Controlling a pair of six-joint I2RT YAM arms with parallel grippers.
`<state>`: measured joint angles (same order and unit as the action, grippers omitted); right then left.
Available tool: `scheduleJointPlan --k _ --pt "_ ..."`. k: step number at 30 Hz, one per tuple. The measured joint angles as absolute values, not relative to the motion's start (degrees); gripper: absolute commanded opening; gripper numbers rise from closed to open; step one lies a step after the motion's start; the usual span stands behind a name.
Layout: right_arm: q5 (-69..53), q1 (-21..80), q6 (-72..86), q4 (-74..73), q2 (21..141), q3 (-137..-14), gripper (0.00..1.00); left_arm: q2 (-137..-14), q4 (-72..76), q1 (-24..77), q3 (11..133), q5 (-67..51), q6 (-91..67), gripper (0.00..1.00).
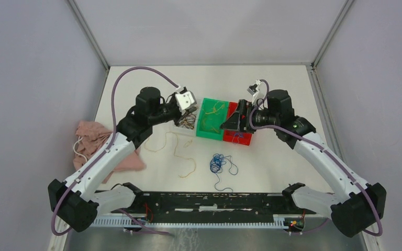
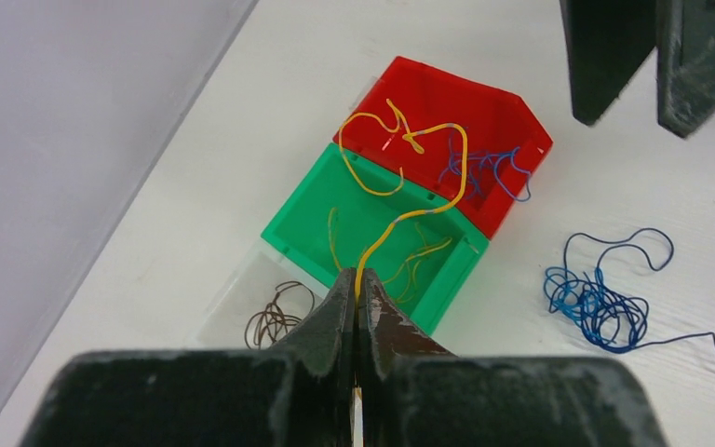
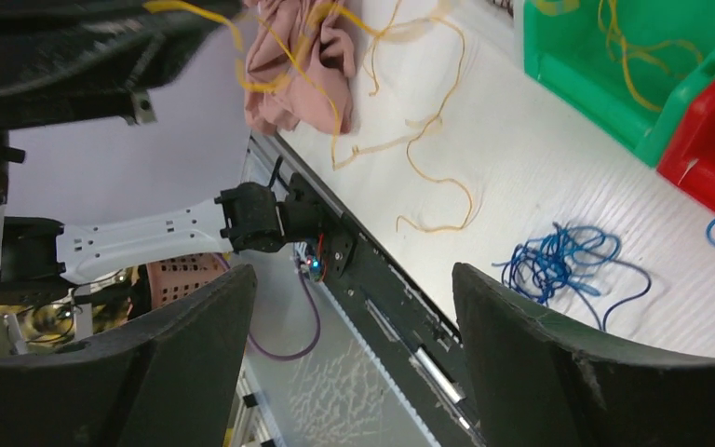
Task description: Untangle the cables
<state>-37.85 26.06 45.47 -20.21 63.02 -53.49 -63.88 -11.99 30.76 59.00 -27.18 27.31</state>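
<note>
Pinching a yellow cable (image 2: 465,172) above the green bin (image 2: 293,251), the left claw (image 2: 358,279) is clamped on it; the right claw (image 3: 349,279) hangs wide open, empty, over the desk (image 3: 540,158).

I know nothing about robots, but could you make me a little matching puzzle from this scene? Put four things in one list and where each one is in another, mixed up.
Things
1. yellow wire arching over the bins
2. blue tangle
3. brown wire
4. pink cloth

Places
A. in the clear tray
B. bunched at the left edge of the table
C. pinched in the shut left gripper
D. loose on the bare table

Pairs: 1-C, 2-D, 3-A, 4-B
</note>
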Motion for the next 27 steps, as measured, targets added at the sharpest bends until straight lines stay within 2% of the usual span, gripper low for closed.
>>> scheduleJointPlan --k 3,10,15,22,27 --pt "-36.45 25.43 43.53 -21.78 64.18 -57.93 0.75 -64.97 -13.65 31.55 59.29 -27.14 27.31 0.03" --pt "-28.67 24.58 42.72 -18.55 68.42 -65.78 0.50 -67.35 -17.28 32.03 59.31 -27.05 27.31 0.03" --pt "-22.37 26.57 44.42 -11.35 73.67 -64.73 0.46 -67.85 -17.04 32.38 59.31 -26.94 26.41 0.03" --pt "-15.97 34.00 42.57 -9.34 81.06 -64.20 0.42 -72.01 -14.57 32.88 60.20 -23.86 22.74 0.03" --pt "-12.27 34.65 42.59 -7.27 83.64 -63.61 0.39 -75.09 -13.04 33.08 62.30 -22.28 22.20 0.03"
